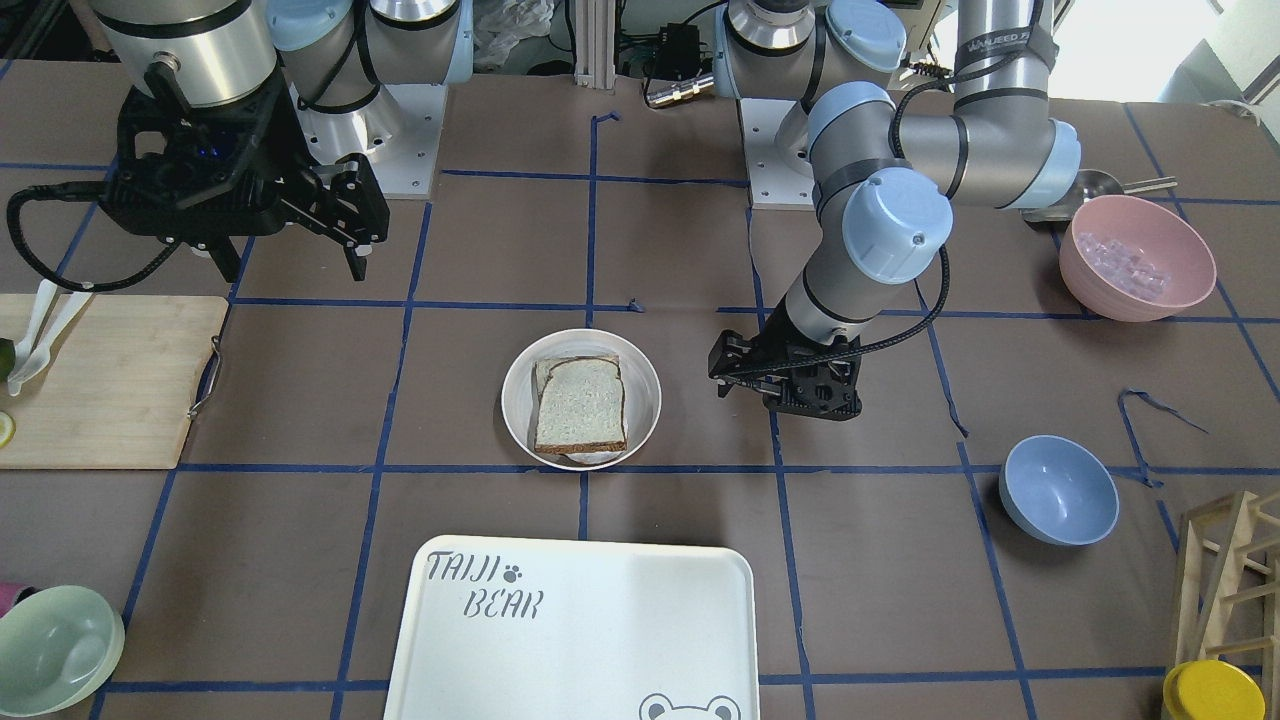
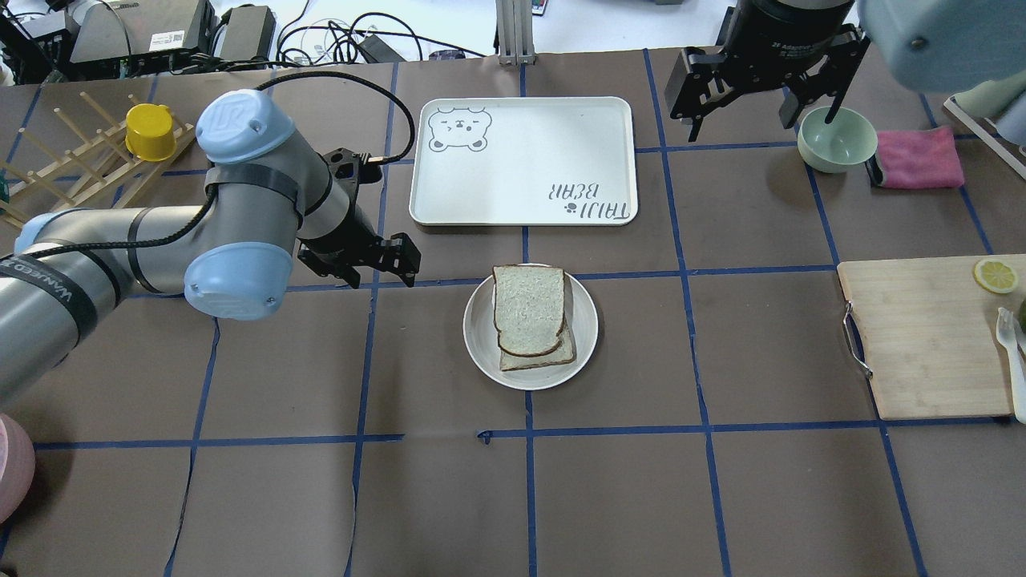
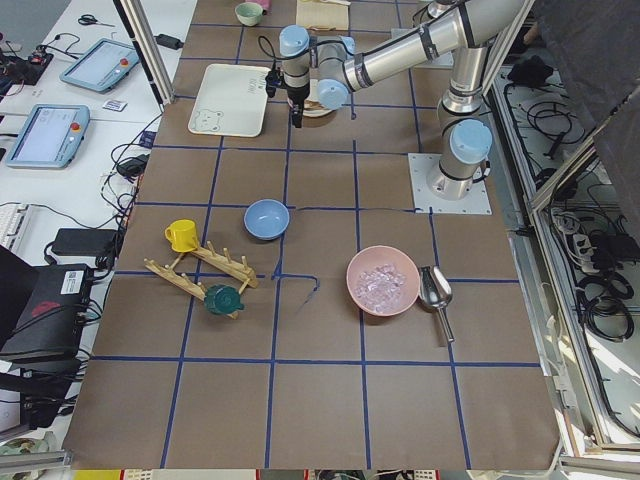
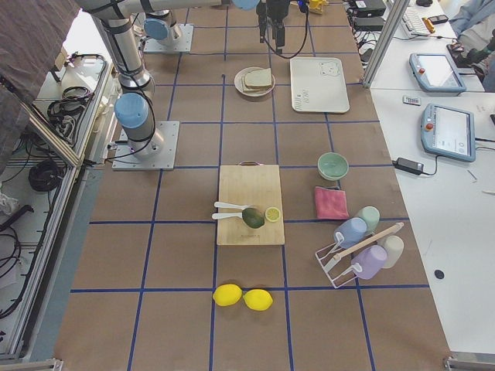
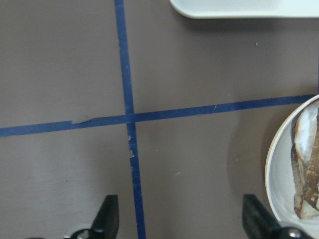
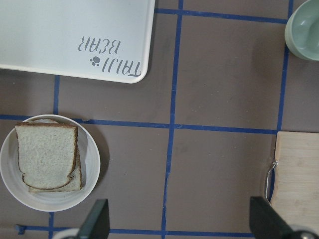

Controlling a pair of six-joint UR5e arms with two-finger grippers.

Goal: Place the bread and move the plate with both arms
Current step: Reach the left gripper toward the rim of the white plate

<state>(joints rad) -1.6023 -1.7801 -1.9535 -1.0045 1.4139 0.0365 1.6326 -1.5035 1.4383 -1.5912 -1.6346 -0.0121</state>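
Observation:
The plate (image 2: 587, 328) sits mid-table with two stacked slices on it. The bread (image 2: 527, 308), with its dark crust and rounded top, lies on top of a squarer, lighter slice. The plate (image 1: 645, 395) and bread (image 1: 581, 405) also show in the front view, and the right wrist view (image 6: 46, 155). My left gripper (image 2: 383, 276) is open and empty, low over the table just left of the plate. Its wrist view shows the open gripper (image 5: 180, 219) and the plate's edge (image 5: 279, 169). My right gripper (image 2: 765, 112) is open and empty, held high at the back right.
The "TAIJI BEAR" tray (image 2: 525, 160) lies just behind the plate. A pale green bowl (image 2: 836, 138) and pink cloth (image 2: 918, 158) are at back right. A cutting board (image 2: 930, 336) is at the right. A blue bowl (image 1: 1058, 488) and pink bowl (image 1: 1137, 257) stand on the left arm's side.

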